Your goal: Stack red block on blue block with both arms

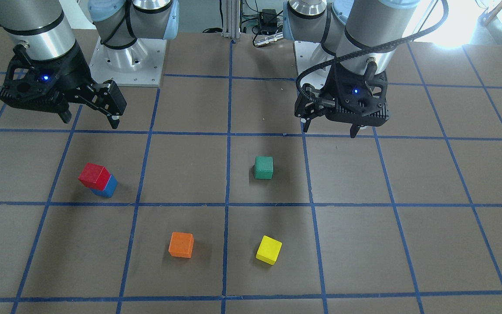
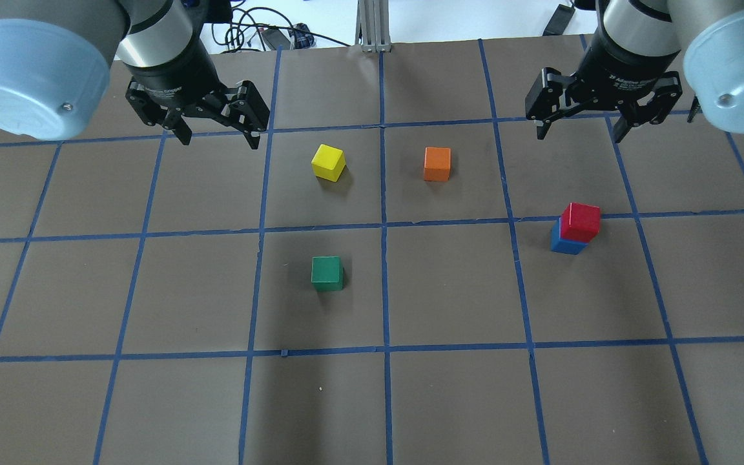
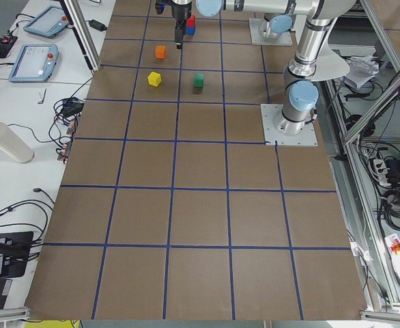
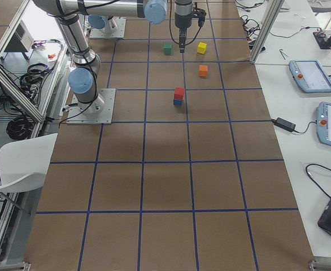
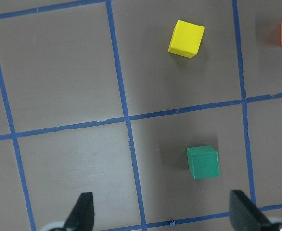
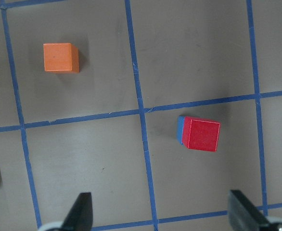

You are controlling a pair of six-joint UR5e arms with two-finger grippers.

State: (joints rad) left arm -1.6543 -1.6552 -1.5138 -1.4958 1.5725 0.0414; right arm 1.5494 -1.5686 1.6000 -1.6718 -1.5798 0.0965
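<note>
Red block tops blue block, seemingly askew; right end effector hovers.

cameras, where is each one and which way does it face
Front-facing: across the table, facing the robot; left gripper on its right, right gripper opposite.
Overhead: behind the shoulders, looking forward and down; both grippers.
Left side: table end; left arm nearest.
Right side: other end; right arm nearest.
Left wrist: down on the green block; fingertips only.
Right wrist: down on the red block atop the blue block; fingertips only.
Shared: both side views show that stack.
</note>
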